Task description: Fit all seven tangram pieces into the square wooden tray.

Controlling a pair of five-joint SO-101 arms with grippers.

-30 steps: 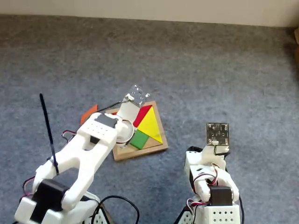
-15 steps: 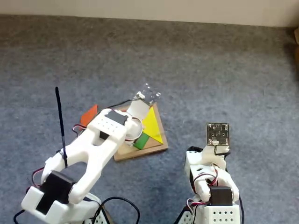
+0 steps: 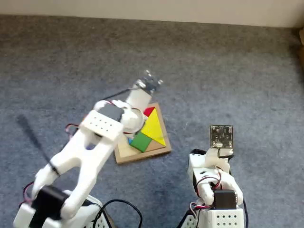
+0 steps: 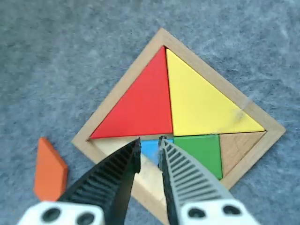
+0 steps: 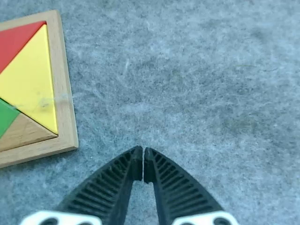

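My left gripper (image 4: pixel 149 139) hangs above the tray (image 4: pixel 162 37), barely open, empty; the right gripper (image 5: pixel 143 154) is closed, empty. Next I must fetch the orange piece (image 4: pixel 49 172) beside it.

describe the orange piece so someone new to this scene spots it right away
Find the wooden tray on the grey carpet. Just off its corner by the red triangle's sharp tip lies the orange piece. It is a parallelogram, the only orange one, and sits outside the tray.
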